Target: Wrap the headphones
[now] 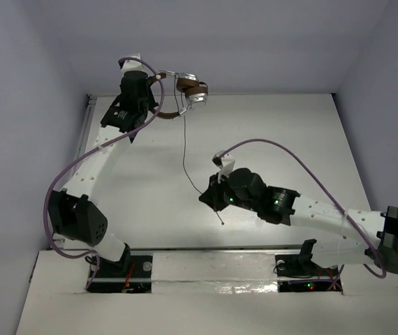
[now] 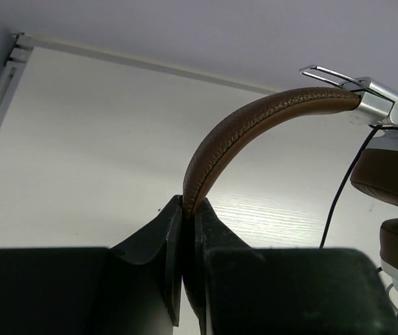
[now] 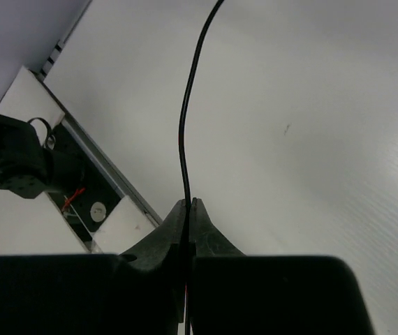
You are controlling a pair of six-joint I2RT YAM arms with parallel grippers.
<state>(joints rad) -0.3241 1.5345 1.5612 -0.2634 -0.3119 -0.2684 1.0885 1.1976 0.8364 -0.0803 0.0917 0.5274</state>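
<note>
The headphones (image 1: pixel 192 92) hang in the air at the back of the table, brown headband (image 2: pixel 234 132) arching up to silver earcups with brown pads (image 2: pixel 391 178). My left gripper (image 2: pixel 188 204) is shut on the headband; from above that gripper (image 1: pixel 158 105) sits at the back left. The thin black cord (image 1: pixel 185 150) drops from the earcups toward the middle of the table. My right gripper (image 3: pixel 190 202) is shut on this cord (image 3: pixel 183 132), which runs straight up out of the jaws. From above, the right gripper (image 1: pixel 210 198) is mid-table, and the cord's plug end (image 1: pixel 222 222) pokes out below it.
White table (image 1: pixel 276 139) with a metal rail along its left edge (image 1: pixel 87 125) and grey walls behind. Purple cables (image 1: pixel 283 150) loop along both arms. The arm bases and mounting plates (image 1: pixel 220 269) sit at the near edge; the left base shows in the right wrist view (image 3: pixel 24 160).
</note>
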